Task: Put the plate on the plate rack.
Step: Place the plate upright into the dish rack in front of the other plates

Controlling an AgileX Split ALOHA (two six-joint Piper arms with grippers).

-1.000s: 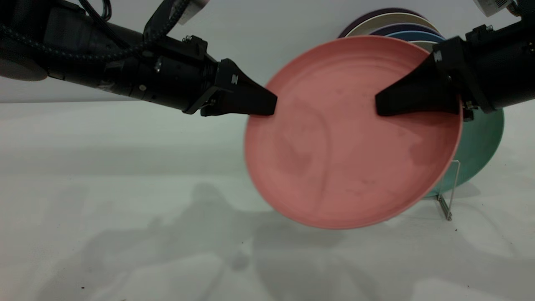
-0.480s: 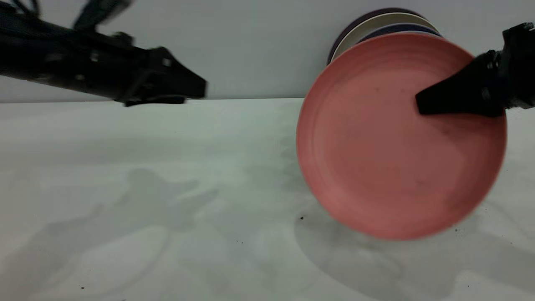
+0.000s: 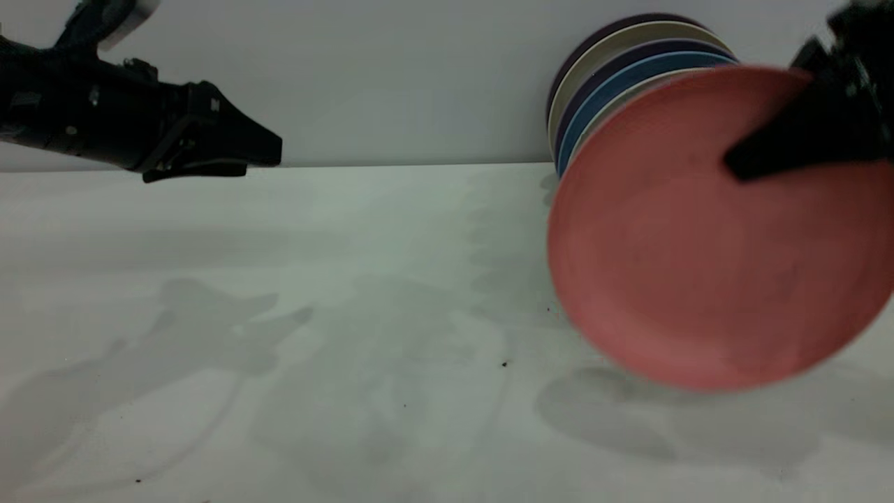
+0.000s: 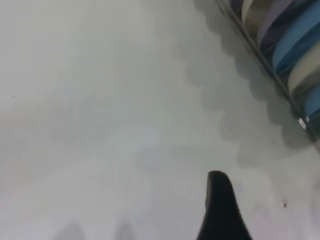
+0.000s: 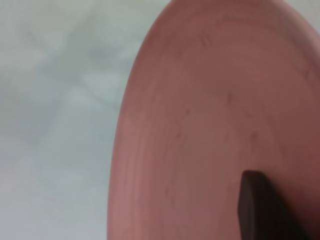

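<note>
The salmon-pink plate (image 3: pixel 698 244) hangs nearly upright above the table at the right, its face toward the exterior camera. My right gripper (image 3: pixel 740 164) is shut on its upper right rim; one black finger (image 5: pixel 260 207) lies across the plate's face (image 5: pixel 200 125) in the right wrist view. The plate hides the plate rack in the exterior view. In the left wrist view a rail of the rack (image 4: pixel 260 57) runs under the standing plates. My left gripper (image 3: pixel 269 155) is open and empty, high at the far left, well away from the plate.
Several plates (image 3: pixel 614 63), purple, cream, navy and blue, stand on edge in a row behind the pink plate; they also show in the left wrist view (image 4: pixel 295 40). The white table (image 3: pixel 314 314) spreads left and front of them.
My left gripper let go of the pink plate and drew back to the far left. My right gripper carried the plate to the right, in front of the row of standing plates.
</note>
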